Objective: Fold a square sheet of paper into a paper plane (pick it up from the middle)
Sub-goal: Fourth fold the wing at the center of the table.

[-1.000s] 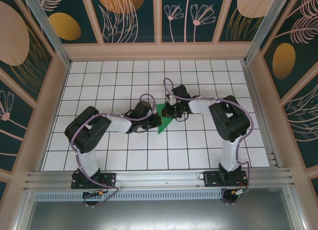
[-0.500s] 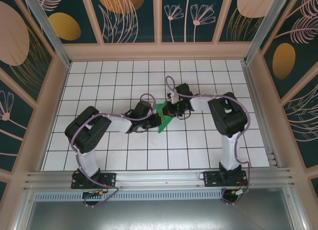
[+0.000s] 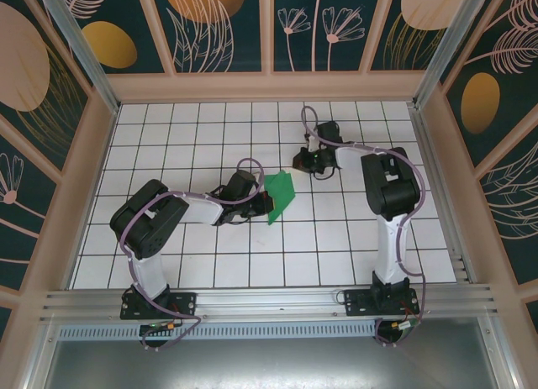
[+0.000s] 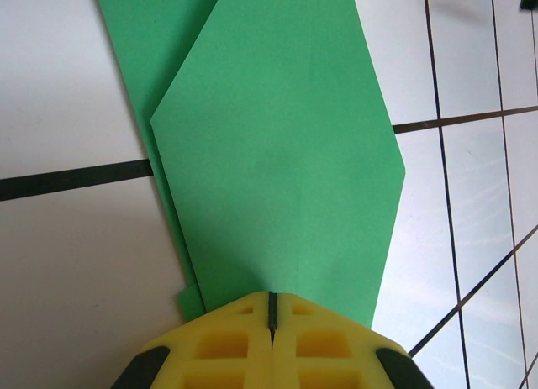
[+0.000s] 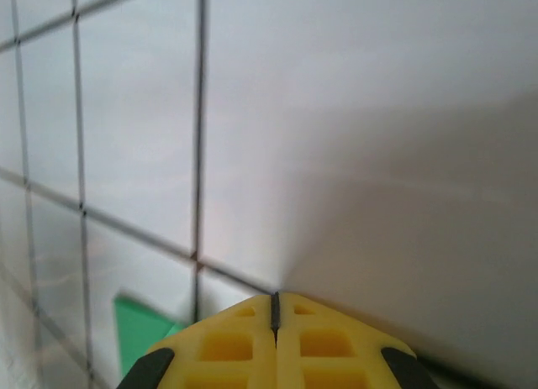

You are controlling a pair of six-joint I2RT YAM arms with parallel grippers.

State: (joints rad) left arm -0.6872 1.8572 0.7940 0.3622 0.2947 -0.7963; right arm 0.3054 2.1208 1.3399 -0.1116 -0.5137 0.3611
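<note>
Got the sheet of paper (image 3: 280, 195) lying flat near the middle of the white-tiled desk (image 3: 168, 145), creased into a pointed green shape (two layers overlapping, going by the left wrist view). Can see the left end effector (image 3: 266, 206) right at its near-left edge, yellow fingers (image 4: 218, 347) pressed together with no gap, tips touching the paper's edge. Can't tell whether pinching that edge or just pressing down on it.

Spotted the right end effector (image 3: 300, 163) further back and a bit to the right, near the paper but apart from it. Also closed tight, holding nothing, low over bare tiles with just a green corner peeking in at the lower left of its own camera.

Around the paper: left arm (image 3: 193, 211) stretched low across the desk and covering the sheet's left edge from above, right arm (image 3: 388, 191) off to the right, purple cables (image 3: 245, 165) looping over both. Teal flower-print walls (image 3: 218, 36) on three sides, aluminium rail (image 3: 269, 301) along the near edge.
</note>
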